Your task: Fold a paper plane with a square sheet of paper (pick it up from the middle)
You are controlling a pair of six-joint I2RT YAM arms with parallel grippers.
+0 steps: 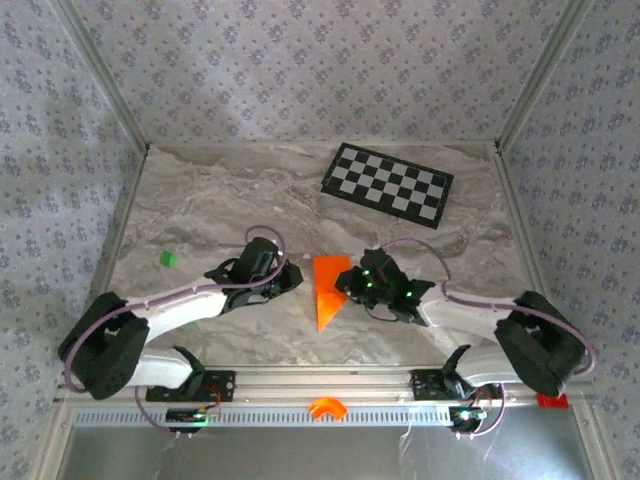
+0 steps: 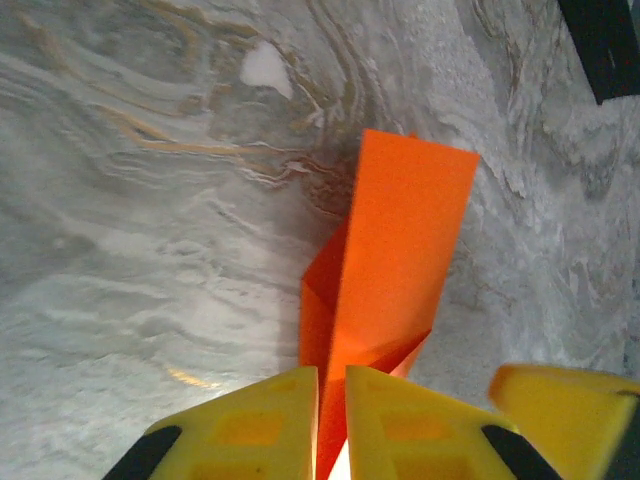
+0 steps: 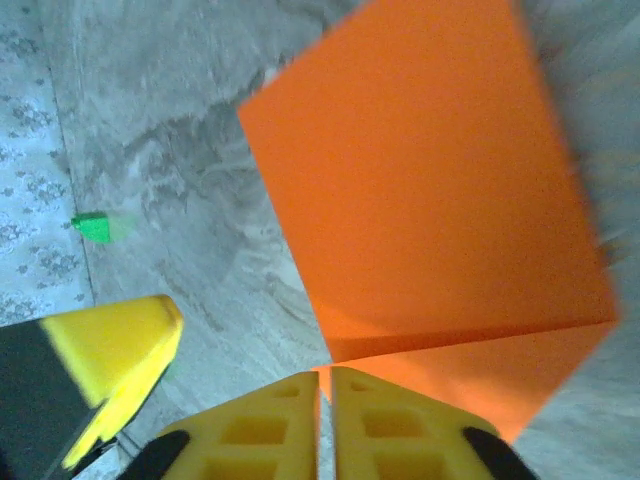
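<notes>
I am watching the thin, bright orange square sheet of paper [image 1: 328,285], creased into an angular, pointed shape, sitting at the middle of the marbled grey desk [image 1: 220,200] between the two arms. The left pincer [image 2: 332,378] is clear of it, still closing. Its yellow fingers [image 2: 250,430] are standing nearly together, with a sliver of orange running down between them. The right pincer [image 3: 325,378] is showing only a thin slit between its fingers, and the paper's folded corner is meeting the tips. I cannot tell whether it is pinching that corner or merely touching it.

Here is what is worrying me, as a judgement. The paper is thin, so if both pincers end up holding and one arm is pulling against the other, I am risking a tear or a crease dragged off line. If only the right one is holding, a single narrow pinch is carrying the sheet, and the loose flap may be springing open or twisting. The two pincers are also working just beside each other, so a small misjudged move is risking a finger-to-finger knock. A slip would be leaving the paper skewed on the desk, though well apart from the black-and-white checkerboard [image 1: 388,182] at the far right and the small green piece [image 1: 168,259] at the left.
</notes>
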